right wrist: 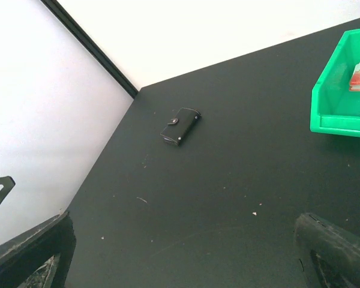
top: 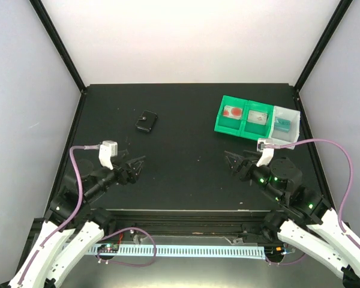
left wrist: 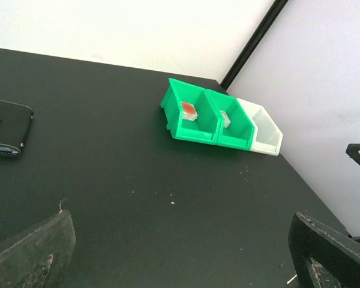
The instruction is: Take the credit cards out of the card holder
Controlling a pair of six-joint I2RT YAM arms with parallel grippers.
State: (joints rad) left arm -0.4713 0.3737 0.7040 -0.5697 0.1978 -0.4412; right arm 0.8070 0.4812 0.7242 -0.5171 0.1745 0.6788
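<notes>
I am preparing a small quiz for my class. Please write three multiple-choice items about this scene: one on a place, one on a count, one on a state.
1. Where does the wallet lie?
A. on the bare table, left of the tray
B. inside the tray
C. at the table's near right corner

2. How many compartments does the tray have?
A. two
B. three
C. four

3. In what state is the wallet?
A. opened flat
B. half open, with cards sticking out
C. closed, with the strap snapped

Answers:
1 A: the top view shows it alone on the table, apart from the tray.
2 B: two green compartments and one white are visible.
3 C: the strap lies across its edge and no card shows.
</notes>
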